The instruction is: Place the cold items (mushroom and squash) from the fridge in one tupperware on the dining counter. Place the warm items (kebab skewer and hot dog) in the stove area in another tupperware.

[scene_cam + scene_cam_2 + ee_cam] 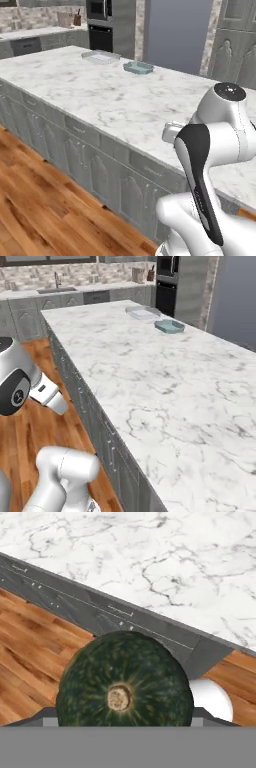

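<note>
squash [124, 679]: round, dark green, mottled, tan stem, grasped by gripper | marble counter [115, 100]: white, veined, straight near edge | two shallow tupperware [138, 67] far | wood floor [40, 210] open

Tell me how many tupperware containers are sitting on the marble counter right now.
2. A clear tupperware sits at the counter's far end, and a blue-green tupperware lies beside it, slightly nearer the robot. Both look empty; none seems hidden.
</note>
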